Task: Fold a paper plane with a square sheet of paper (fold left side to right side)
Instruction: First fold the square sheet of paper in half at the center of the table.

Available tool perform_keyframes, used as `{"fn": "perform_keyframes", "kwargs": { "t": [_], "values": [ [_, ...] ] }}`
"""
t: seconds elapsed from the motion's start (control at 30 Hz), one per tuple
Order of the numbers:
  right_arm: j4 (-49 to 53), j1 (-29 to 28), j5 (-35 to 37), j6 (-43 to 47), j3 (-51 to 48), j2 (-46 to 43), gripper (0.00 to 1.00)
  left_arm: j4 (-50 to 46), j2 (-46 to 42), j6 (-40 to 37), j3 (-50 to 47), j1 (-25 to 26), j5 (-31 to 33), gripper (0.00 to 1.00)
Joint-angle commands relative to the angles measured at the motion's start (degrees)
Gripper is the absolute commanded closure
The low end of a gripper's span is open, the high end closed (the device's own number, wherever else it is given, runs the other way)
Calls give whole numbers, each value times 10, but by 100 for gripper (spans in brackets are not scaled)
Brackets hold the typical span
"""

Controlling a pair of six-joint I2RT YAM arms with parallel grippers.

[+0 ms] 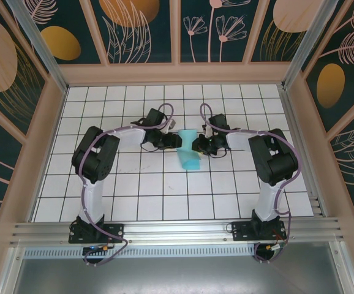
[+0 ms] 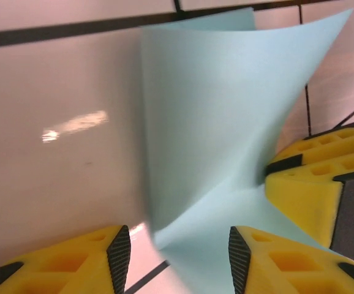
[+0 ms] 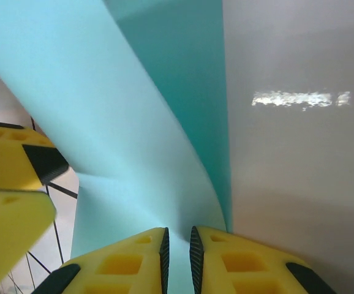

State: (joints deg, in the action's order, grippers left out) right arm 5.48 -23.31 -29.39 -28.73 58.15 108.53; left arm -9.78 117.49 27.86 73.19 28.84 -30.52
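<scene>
White grid tiles under both arms, floral panels all round, and we're in the thick of it. Right gripper: jaws almost together, and the square sheet of paper runs straight down into the slit between them, so that's a pinch on the sheet. Left gripper: jaws well apart, the turquoise sheet lying loose across the gap, pressed by neither side as far as I can see, so I read that one as open. Out beyond the jaws the paper rises and curls, 1 flap standing up and twisting, not flat on the tiles. In the top external view the 2 grippers face each other with the sheet between them.

I'd call this the first fold, left side over to right, with no crease pressed yet. Next move, as I judge it: carry the free edge across to meet the far one, square the corners, then flatten along the bend. It's thin paper and would skew easily.
</scene>
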Motion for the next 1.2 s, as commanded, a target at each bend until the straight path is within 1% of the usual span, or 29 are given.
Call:
{"fn": "perform_keyframes", "kwargs": {
  "t": [0.0,0.17,0.3,0.5,0.6,0.8,0.93,1.17],
  "values": [
    [49,-3,46,15,-2,24,78,-2,-29,-3,-6,-6,-8,51],
    [52,-3,46,17,1,24,78,40,-33,17,-1,-5,-49,54],
    [52,-4,46,16,1,24,78,55,-25,21,6,-4,-70,58],
    [52,-4,49,15,2,25,78,63,13,23,31,7,-104,59],
    [53,-4,50,15,2,26,78,62,38,24,47,10,-105,59],
    [61,-5,56,18,5,26,78,49,71,14,72,10,-70,58],
    [66,-5,62,20,6,26,77,21,85,-1,85,7,-23,57],
    [72,-5,71,22,5,26,78,14,89,5,79,-7,24,55]
  ]
}}
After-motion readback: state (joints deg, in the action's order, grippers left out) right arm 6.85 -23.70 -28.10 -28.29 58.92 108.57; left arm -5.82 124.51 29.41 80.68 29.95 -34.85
